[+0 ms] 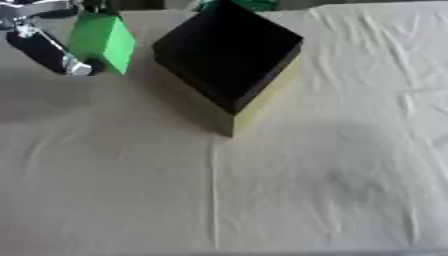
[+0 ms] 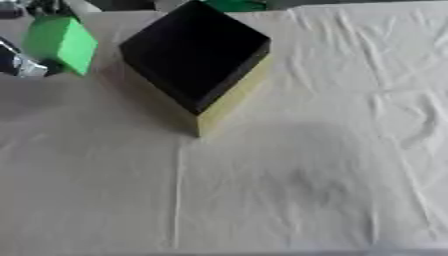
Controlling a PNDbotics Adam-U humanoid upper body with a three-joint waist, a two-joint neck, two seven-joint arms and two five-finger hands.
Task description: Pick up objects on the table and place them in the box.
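My left hand (image 1: 48, 50): upper left, left of the box, fingers curled round the green block; partly cut off by the edge.
Green block (image 1: 102, 41): in my hand, just left of the box, apart from it.
Box (image 1: 229, 55): yellow walls, inside too dark to read.
Green shape (image 1: 254, 4): behind the box, cropped.
Cloth (image 1: 332, 175): white, wrinkled, under the box.
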